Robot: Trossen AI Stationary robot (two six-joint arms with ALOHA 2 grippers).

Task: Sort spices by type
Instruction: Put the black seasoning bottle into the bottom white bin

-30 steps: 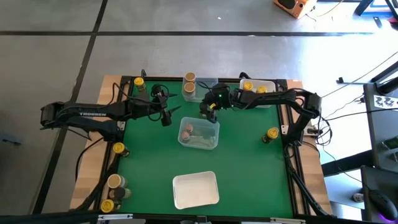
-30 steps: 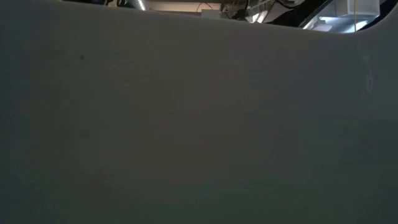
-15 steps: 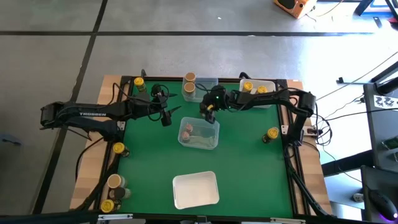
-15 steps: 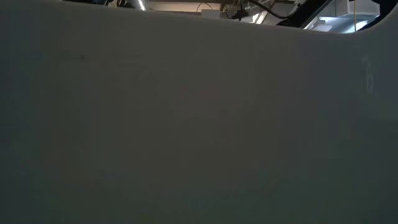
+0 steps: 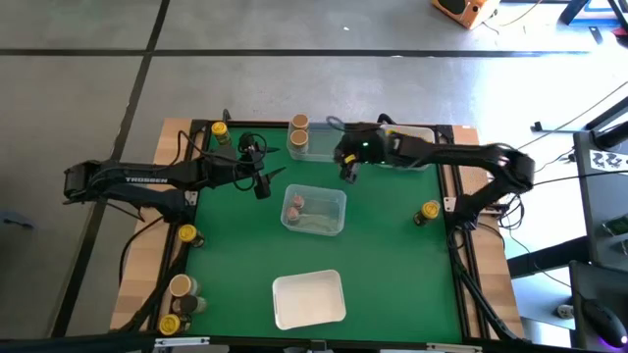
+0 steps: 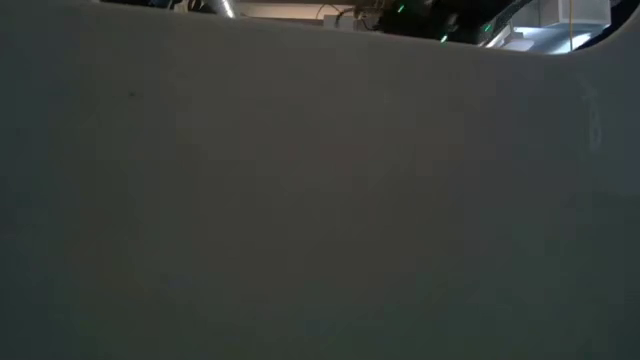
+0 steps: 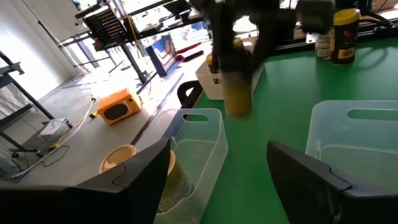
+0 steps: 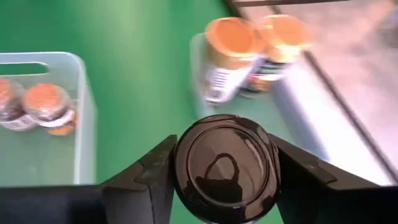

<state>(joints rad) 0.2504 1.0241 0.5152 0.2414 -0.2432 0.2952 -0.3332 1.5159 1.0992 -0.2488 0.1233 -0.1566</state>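
Glossy black plastic caps the small spice jar that the right hand has clamped between its fingers, carried above the green tabletop between the clear tray holding two brown-topped jars and the far tray with two orange-topped ones. It looks light and rigid but smooth-sided, so I'd judge a squeeze across the round body under the cap safest against slipping. The left hand waits near the clear tray, fingers apart and empty.
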